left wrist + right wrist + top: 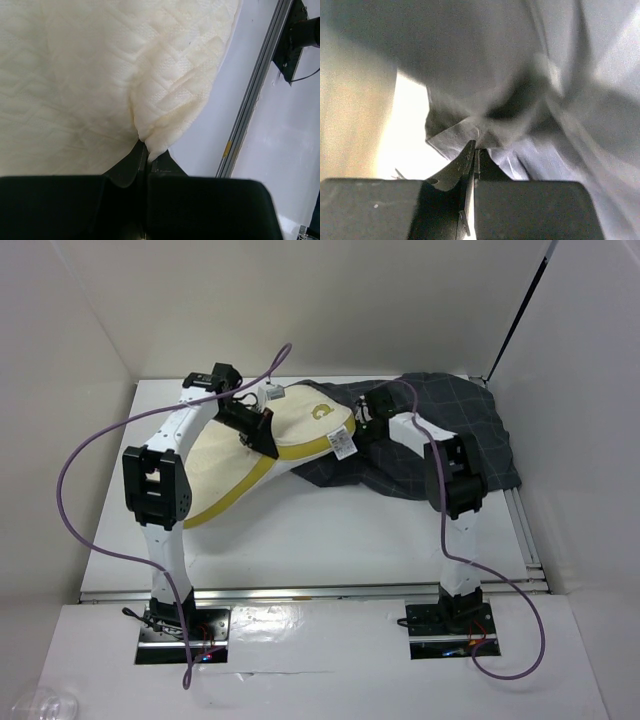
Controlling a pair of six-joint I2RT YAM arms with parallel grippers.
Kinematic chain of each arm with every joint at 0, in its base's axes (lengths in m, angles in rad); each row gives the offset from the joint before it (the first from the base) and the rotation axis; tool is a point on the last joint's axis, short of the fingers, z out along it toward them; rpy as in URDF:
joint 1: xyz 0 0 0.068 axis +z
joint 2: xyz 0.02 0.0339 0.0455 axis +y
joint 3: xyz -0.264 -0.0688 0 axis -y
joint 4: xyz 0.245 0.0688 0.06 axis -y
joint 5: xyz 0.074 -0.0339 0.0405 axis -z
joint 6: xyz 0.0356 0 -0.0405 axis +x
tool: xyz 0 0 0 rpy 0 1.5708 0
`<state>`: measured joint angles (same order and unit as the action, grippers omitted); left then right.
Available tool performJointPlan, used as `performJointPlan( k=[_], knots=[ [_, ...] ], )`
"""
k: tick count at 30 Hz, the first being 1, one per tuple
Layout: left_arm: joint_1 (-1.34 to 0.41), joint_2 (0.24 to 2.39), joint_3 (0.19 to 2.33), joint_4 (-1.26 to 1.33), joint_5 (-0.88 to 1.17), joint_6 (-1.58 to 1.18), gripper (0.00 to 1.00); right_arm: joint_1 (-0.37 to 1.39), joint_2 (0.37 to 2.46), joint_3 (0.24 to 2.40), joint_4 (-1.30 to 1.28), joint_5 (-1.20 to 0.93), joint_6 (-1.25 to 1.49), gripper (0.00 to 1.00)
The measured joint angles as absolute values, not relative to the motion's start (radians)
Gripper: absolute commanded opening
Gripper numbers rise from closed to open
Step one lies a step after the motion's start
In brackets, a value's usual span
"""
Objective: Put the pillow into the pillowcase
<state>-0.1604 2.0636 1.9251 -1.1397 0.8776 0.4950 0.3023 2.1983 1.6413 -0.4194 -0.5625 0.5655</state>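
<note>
The cream-white pillow with yellow piping lies at the back middle of the table, its right end raised and its yellow emblem and white tag facing up. My left gripper is shut on a pinched fold of the pillow, and the wrist view shows the cloth caught between the left gripper's jaws. The dark grey grid-patterned pillowcase lies crumpled at the back right, partly under the pillow's right end. My right gripper is shut on an edge of the pillowcase, with the cloth bunched at the right gripper's tips.
White walls close in the table on the left, back and right. An aluminium rail runs along the table's near edge, and another rail runs down the right side. Purple cables loop off both arms. A clear plastic object sits at the bottom left.
</note>
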Motion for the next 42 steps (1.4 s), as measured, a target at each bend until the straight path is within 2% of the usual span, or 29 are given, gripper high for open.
performJointPlan(
  k=[12, 28, 38, 42],
  knots=[
    [-0.179, 2.087, 1.913, -1.057, 0.839, 0.419, 0.0, 0.152, 1.987, 1.6, -0.721, -0.661, 0.273, 0.0],
    [-0.209, 2.112, 1.89, -0.989, 0.702, 0.36, 0.0, 0.181, 1.958, 1.592, -0.802, -0.753, 0.154, 0.0],
    [-0.224, 2.066, 1.643, -0.853, 0.573, 0.358, 0.0, 0.18, 1.904, 1.589, -0.818, -0.736, 0.136, 0.0],
    [-0.232, 2.03, 1.605, -0.815, 0.518, 0.334, 0.0, 0.18, 1.863, 1.581, -0.825, -0.736, 0.135, 0.0]
  ],
)
